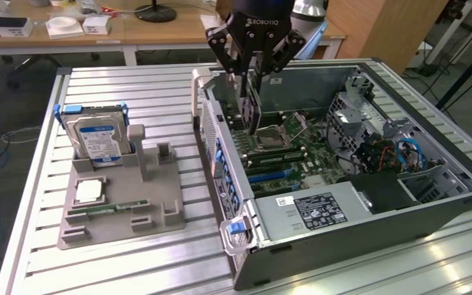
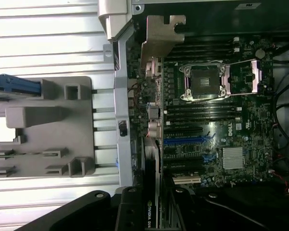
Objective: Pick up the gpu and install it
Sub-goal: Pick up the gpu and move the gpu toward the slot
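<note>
My gripper (image 1: pixel 252 72) hangs over the open computer case (image 1: pixel 400 212), with the top edge of the gpu (image 1: pixel 252 107) between its fingers. The card hangs upright, a dark thin board, with its lower edge well above the motherboard (image 1: pixel 289 153), near the case's rear wall. In the wrist view the gpu (image 2: pixel 151 163) shows edge-on between my fingers (image 2: pixel 130 214). Its silver end bracket (image 2: pixel 159 41) hangs clear of the case's back panel. The blue expansion slots (image 2: pixel 188 141) lie beside the card. The card does not touch a slot.
A grey parts holder (image 1: pixel 125 206) stands on the slatted table (image 1: pixel 137 92) at the exterior view's left, carrying a hard drive with blue label (image 1: pixel 96 138), a processor chip (image 1: pixel 88 192) and a memory stick (image 1: pixel 105 211). The power supply (image 1: pixel 310 212) and cables (image 1: pixel 400 153) occupy the case's near and right side.
</note>
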You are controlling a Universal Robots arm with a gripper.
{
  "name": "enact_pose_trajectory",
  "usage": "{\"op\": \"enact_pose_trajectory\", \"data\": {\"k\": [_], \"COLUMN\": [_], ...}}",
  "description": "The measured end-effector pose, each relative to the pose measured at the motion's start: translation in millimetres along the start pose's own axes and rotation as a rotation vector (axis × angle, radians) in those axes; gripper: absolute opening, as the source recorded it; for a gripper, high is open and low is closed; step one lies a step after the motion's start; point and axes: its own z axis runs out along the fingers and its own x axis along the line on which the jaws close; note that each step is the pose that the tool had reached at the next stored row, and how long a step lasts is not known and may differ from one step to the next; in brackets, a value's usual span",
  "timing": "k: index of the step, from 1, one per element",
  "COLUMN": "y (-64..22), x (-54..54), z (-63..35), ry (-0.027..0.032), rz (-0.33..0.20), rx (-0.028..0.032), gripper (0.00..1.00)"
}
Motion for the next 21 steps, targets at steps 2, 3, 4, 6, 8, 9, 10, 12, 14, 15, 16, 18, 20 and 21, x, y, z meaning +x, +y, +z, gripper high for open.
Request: {"op": "enact_pose_trajectory", "data": {"k": [2,3,4,6,8,9,10,12,14,15,16,18,20,21], "y": [0.2,0.2,0.3,0.5,0.6,0.7,0.8,1.1,1.6,1.8,2.0,2.3,2.7,2.8], "x": [-2.0,-3.0,-3.9,-5.7,-7.8,-8.9,-10.2,-13.9,-19.2,-21.8,-24.4,-28.9,-33.1,-34.8], "z": [0.0,0.0,0.0,0.0,0.1,0.1,0.1,0.2,0.2,0.2,0.3,0.4,0.4,0.4], "ry": [0.0,0.0,0.0,0.0,0.0,-0.0001,0.0,0.0,0.0,0.0,0.0,0.0,0.0,0.0], "rz": [0.0,0.0,0.0,0.0,0.0,0.0,0.0,0.0,0.0,0.0,0.0,0.0,0.0,0.0], "rx": [0.0,0.0001,0.0001,0.0001,0.0001,0.0,0.0,0.0,0.0001,0.0001,0.0,0.0,0.0,0.0001], "gripper": [0.26,0.26,0.26,0.26,0.26,0.26,0.26,0.26,0.26,0.26,0.26,0.26,0.26,0.26]}}
